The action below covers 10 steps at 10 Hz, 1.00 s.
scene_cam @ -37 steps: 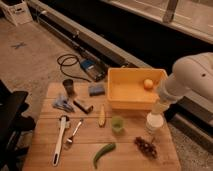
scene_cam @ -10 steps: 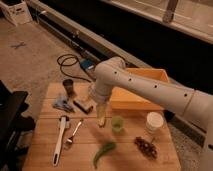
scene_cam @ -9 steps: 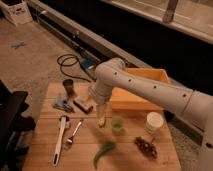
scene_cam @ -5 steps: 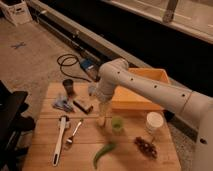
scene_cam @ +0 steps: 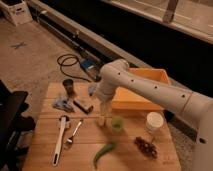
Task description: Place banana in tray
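Banana sits under the tool, grip unclear; tray wall just behind.

This is looking like a robotics lab or test hall rather than a home. A wooden table is standing on a bare concrete floor. On that floor a blue tape cross is marking a spot at the upper left, and a black cable is lying coiled just above the table. A long rail is running diagonally across the top of the frame. A white robot arm is stretching in from the right, its gripper hanging low over the middle of the table. A white box is sitting in the top left corner.
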Each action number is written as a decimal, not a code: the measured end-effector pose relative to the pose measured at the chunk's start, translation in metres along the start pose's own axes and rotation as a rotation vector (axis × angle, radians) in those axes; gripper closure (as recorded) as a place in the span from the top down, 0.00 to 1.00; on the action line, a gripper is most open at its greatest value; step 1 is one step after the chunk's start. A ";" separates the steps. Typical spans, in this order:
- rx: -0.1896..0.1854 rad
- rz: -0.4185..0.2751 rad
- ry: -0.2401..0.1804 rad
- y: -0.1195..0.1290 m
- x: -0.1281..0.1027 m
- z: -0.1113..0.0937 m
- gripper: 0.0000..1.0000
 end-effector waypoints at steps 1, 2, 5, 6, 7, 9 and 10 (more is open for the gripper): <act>-0.009 -0.016 0.005 -0.006 0.006 0.014 0.67; -0.028 -0.024 0.011 -0.008 0.010 0.021 0.67; -0.086 -0.047 0.032 -0.014 0.019 0.037 0.67; -0.114 -0.055 0.035 -0.013 0.021 0.045 0.67; -0.133 -0.062 0.035 -0.013 0.022 0.052 0.67; -0.170 -0.072 0.023 -0.009 0.024 0.069 0.67; -0.190 -0.082 0.017 -0.008 0.021 0.078 0.67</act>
